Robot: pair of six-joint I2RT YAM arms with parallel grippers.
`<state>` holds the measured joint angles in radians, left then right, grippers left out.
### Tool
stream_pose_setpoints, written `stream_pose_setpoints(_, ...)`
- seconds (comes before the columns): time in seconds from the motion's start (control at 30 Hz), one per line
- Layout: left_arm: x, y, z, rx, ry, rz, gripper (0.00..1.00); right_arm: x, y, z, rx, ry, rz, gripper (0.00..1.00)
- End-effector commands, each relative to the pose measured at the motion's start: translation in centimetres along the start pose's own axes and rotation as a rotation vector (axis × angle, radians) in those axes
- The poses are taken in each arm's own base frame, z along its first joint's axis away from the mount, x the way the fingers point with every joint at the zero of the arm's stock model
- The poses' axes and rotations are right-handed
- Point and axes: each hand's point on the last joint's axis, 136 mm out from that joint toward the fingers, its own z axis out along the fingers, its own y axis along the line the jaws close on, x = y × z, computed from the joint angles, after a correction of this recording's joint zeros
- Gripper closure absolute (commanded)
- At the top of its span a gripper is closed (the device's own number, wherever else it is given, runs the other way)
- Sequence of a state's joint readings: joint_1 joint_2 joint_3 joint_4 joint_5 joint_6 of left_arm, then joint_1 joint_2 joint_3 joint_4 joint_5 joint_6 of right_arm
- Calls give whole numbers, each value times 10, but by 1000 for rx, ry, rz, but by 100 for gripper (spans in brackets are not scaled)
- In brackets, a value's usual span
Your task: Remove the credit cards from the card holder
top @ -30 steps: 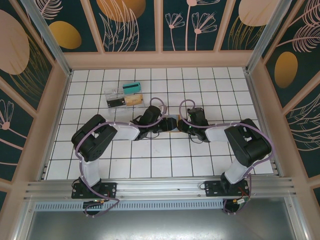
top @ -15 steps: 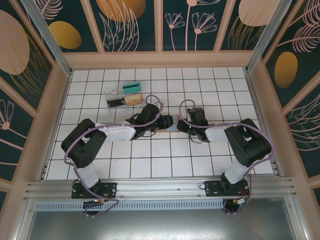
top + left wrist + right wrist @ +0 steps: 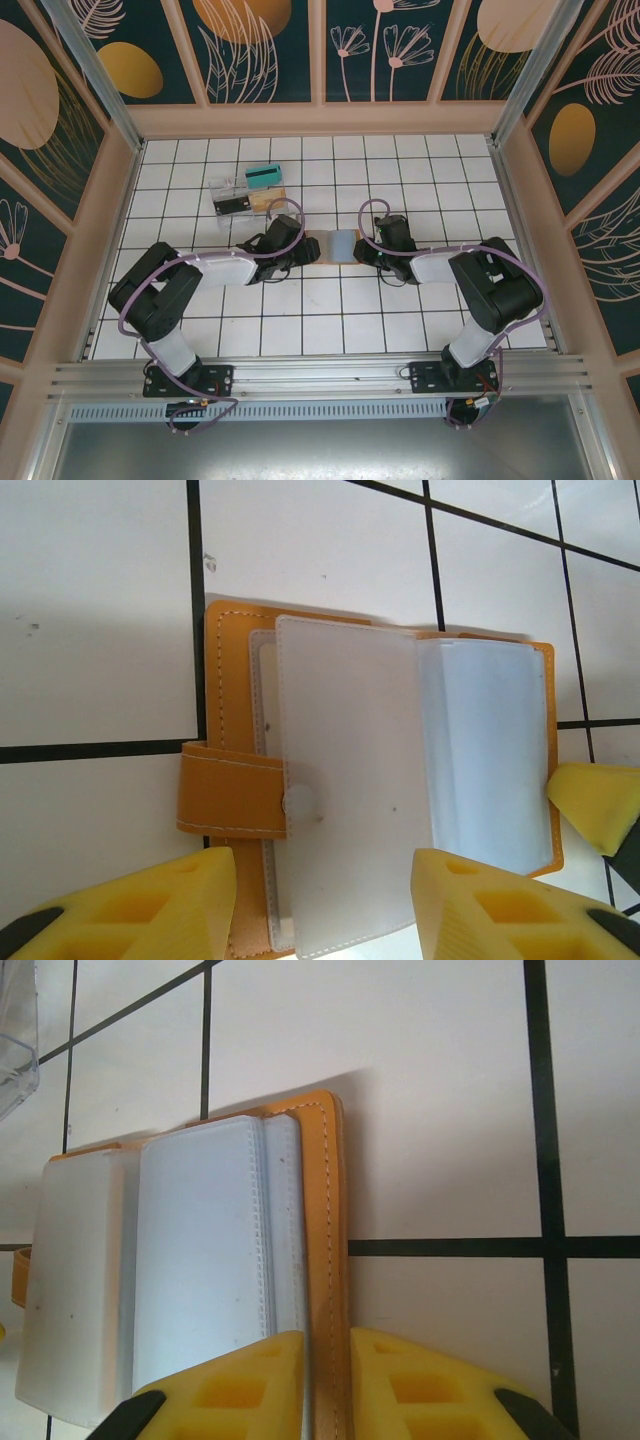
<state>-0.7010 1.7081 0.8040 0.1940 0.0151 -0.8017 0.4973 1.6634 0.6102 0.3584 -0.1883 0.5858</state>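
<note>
Card holder [image 3: 338, 246] lies open and flat on the white tiled table [image 3: 400, 170], near the middle, its pale blue-grey sleeves up and an orange-brown rim showing around them. No lettering can be read on its sleeves from either wrist camera, and whether cards sit inside the cloudy plastic cannot be told. Its snap strap [image 3: 232, 800] points towards 9 o'clock in the left wrist view, where the holder's lower edge is cut off by the frame.

At 3 o'clock of the holder the right gripper [image 3: 327, 1360] pinches the orange cover edge between nearly closed jaws. At 9 o'clock the left gripper [image 3: 308, 250] stands with jaws apart, clamping nothing.

At 11 o'clock of the holder sits a clear tray [image 3: 245, 195] of teal, black and tan pieces, any print on them too small to make out.

Since a second ago the left arm has drawn back towards 9 o'clock, uncovering the pale face
</note>
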Motion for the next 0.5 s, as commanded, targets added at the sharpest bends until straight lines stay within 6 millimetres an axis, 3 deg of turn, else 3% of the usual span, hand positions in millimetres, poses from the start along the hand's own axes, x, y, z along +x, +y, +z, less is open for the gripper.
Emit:
stream_pose_setpoints(0.0, 4, -4, 5, 24, 28, 0, 50, 2, 6, 3, -24, 22, 12, 80)
stream_pose_setpoints(0.3, 12, -11, 18, 68, 79, -5, 51, 2, 5, 3, -21, 22, 11, 80)
stream_pose_setpoints(0.47, 7, -32, 14, 151, 69, 10, 51, 2, 5, 4, -21, 23, 11, 80)
